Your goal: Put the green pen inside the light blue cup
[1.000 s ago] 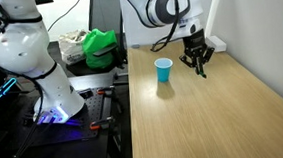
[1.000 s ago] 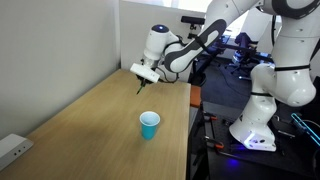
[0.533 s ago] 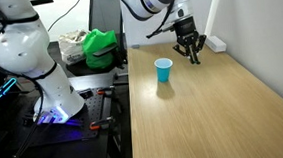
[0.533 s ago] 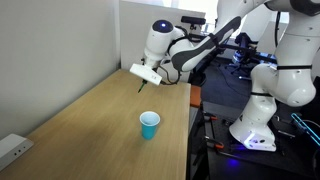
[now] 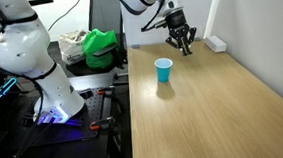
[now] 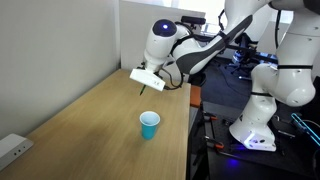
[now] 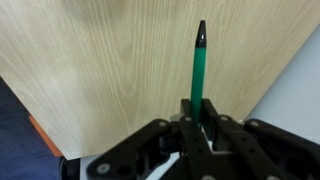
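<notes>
Pale wooden worktop point(image 5: 213, 104) bears the light blue cup point(image 5: 163, 70), upright at mid-frame. The fingers point(image 7: 186, 112) clench the green pen point(image 7: 198, 70), held aloft to the cup's upper right. Grasp and lift look done; carrying over and dropping remain. Since a second ago, the gripper point(image 5: 182, 38) has risen and drifted left.

– how's the light on your end?
– even and soft, nothing harsh. i see the counter point(image 5: 219, 114) plainly in both exterior views, with only a faint shadow at the foot of the light blue cup point(image 5: 163, 70). a violet glow point(image 5: 52, 117) sits low in the dim corner.
– sharpness?
– both exterior views are coarse and grainy. in my wrist view the green pen point(image 7: 199, 65) reads fairly crisp, the pincer point(image 7: 198, 112) is dark and smeared, and the wood washes paler toward the top.
</notes>
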### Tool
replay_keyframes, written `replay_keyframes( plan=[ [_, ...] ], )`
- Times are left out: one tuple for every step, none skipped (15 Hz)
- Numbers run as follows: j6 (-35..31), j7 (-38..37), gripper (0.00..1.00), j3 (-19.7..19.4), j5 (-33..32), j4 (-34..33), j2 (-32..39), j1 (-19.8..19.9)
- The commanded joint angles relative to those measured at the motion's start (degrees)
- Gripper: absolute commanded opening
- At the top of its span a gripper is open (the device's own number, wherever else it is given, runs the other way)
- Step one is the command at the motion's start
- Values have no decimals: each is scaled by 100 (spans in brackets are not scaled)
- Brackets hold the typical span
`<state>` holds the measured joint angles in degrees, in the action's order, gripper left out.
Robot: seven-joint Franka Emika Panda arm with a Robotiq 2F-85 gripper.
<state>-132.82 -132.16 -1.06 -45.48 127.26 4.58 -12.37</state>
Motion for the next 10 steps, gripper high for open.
replay_keyframes(
  plan=[
    [531, -187, 4, 321, -259, 67, -214, 92],
    [659, -193, 4, 384, -311, 57, -218, 78],
    [758, -188, 4, 442, -343, 56, -228, 74],
    [832, -205, 4, 497, -387, 53, -231, 70],
    [883, -205, 4, 548, -424, 52, -233, 68],
    [921, -210, 4, 592, -467, 46, -229, 66],
    [939, -209, 4, 633, -517, 41, -215, 61],
    [942, -175, 4, 666, -556, 40, -203, 64],
    [836, 237, 4, 687, -408, 52, -187, 99],
    [594, 831, 4, 687, -268, 102, -177, 161]
  ],
)
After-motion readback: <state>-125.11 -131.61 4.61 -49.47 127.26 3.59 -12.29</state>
